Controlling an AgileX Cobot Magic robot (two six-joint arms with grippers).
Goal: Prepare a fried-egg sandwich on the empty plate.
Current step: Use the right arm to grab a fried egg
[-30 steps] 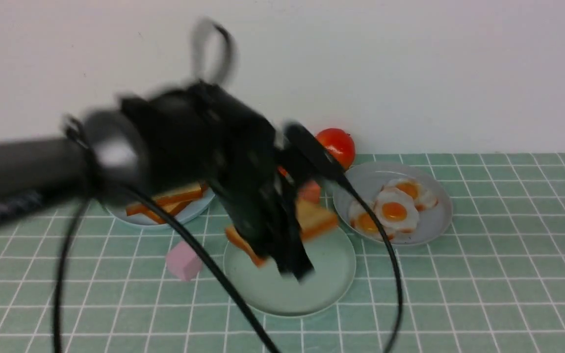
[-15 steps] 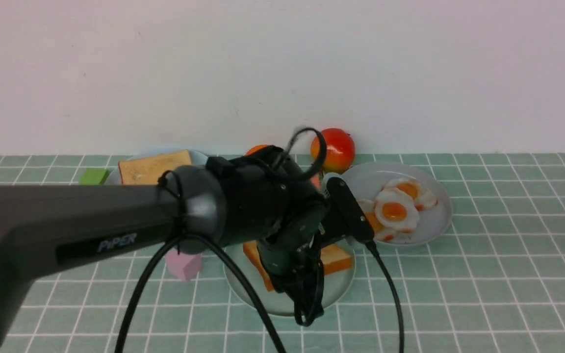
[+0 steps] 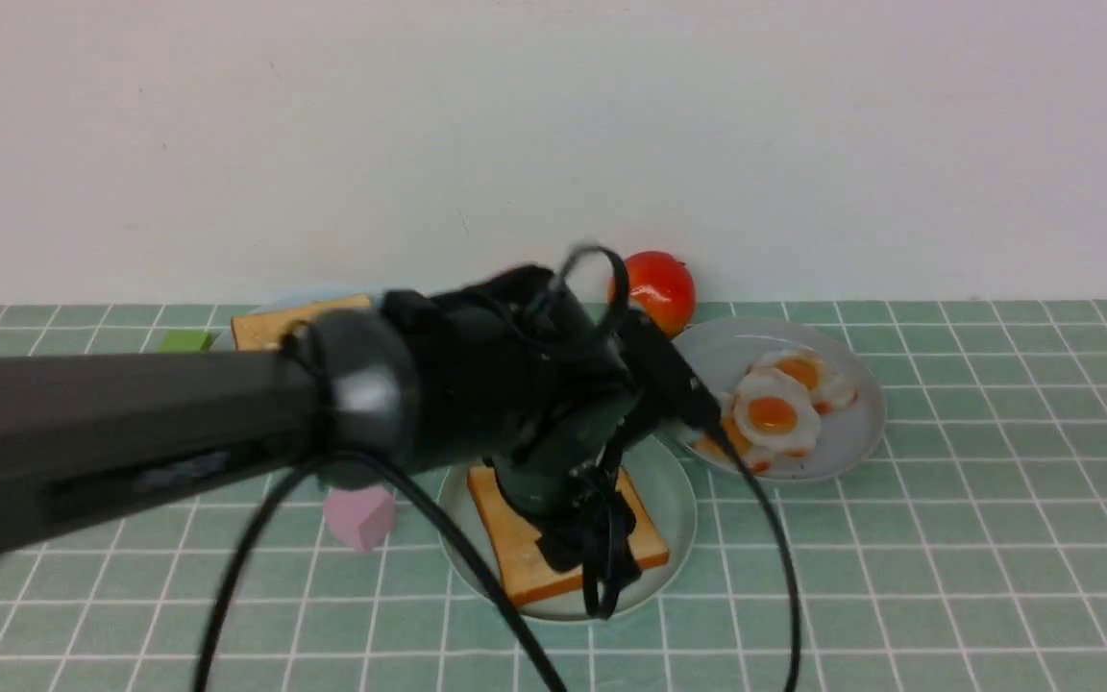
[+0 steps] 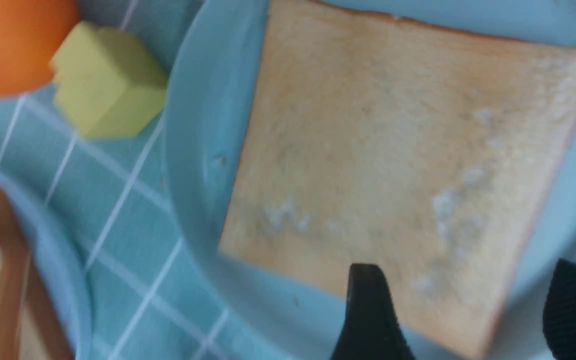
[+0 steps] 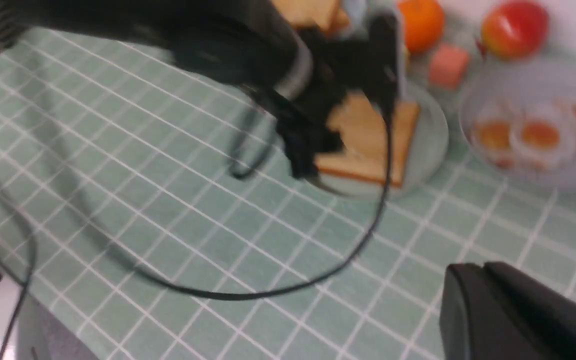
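From the front, a toast slice [image 3: 507, 550] lies flat on the mint-green plate [image 3: 676, 500] at the middle of the counter. The left gripper [image 3: 602, 572] hangs just over it. Fried eggs [image 3: 773, 413] sit on the grey plate [image 3: 856, 432] nearer the back edge.

In the left wrist view, the left gripper's [image 4: 465, 300] fingers stand spread above the toast slice [image 4: 393, 140], pinching nothing.

In the right wrist view, the right gripper [image 5: 498, 310] hovers well apart from the plate. Its jaws are closed.

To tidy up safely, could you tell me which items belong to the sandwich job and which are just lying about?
Job: mint-green plate, toast slice on it, fried eggs, spare toast.
Lying about: apple, orange, pink block, green block.
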